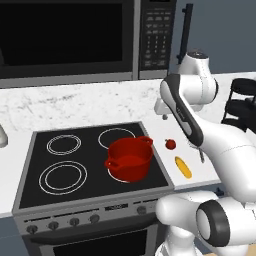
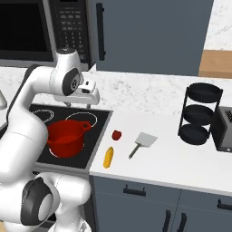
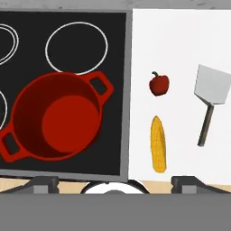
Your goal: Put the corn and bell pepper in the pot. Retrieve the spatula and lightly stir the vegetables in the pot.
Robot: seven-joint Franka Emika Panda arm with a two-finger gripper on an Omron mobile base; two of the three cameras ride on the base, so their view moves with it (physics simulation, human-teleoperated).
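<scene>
Your claw (image 2: 86,105) hangs high over the right edge of the stove (image 3: 67,27), jaws spread wide and holding nothing, looking straight down. That height makes sense as a survey pose: from up there everything the task needs sits below you at once, and nothing has been picked up yet.

Nearest below the claw, on the near right burner, is the pot (image 3: 56,117). It is squat, round and bright red, with two small loop handles on the rim, and its inside is bare, so neither vegetable has gone in. It sits toward the stove's right edge, close to the desk (image 3: 180,45), which keeps each carry short.

Further out to your right, on the white desk just past the stove's edge, lies the corn (image 3: 158,143): a short bright yellow cob lying flat, lengthwise front to back, with free desk on both sides for the jaws to straddle it. Just behind it, apart from it, stands the bell pepper (image 3: 159,84), small, red and rounded, with a dark stem on top.

Farthest to the right is the spatula (image 3: 210,97), lying flat with its grey trapezoid blade toward the wall and its thin handle pointing back at you, well clear of the vegetables.
</scene>
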